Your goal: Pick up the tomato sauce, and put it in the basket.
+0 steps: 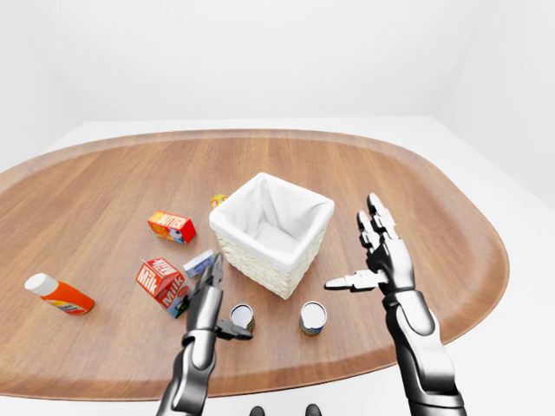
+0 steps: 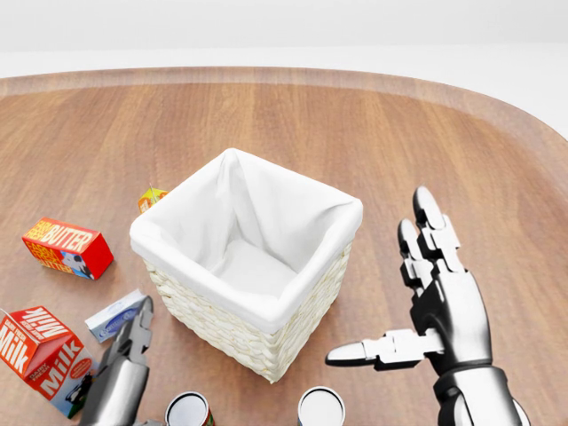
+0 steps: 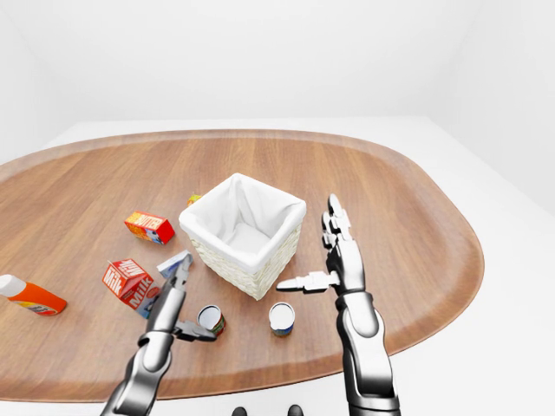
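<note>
The tomato sauce is a small can with a red label (image 1: 242, 317), upright on the wooden table (image 1: 416, 191) just below the basket. The basket (image 1: 260, 273) is square wicker with a white cloth lining and holds nothing I can see. My left hand (image 1: 227, 299) is open right beside the can on its left, the thumb reaching under the can's rim, fingers not closed round it. My right hand (image 1: 360, 251) is open and empty, raised to the right of the basket with the thumb pointing at it.
A second can with a grey-blue label (image 1: 313, 317) stands right of the sauce can. Left of the basket lie a milk carton (image 1: 160, 279), a butter box (image 1: 171, 226), a small blue-white box (image 1: 198, 263) and an orange bottle (image 1: 59, 295). A small yellow item (image 1: 218, 200) sits behind the basket.
</note>
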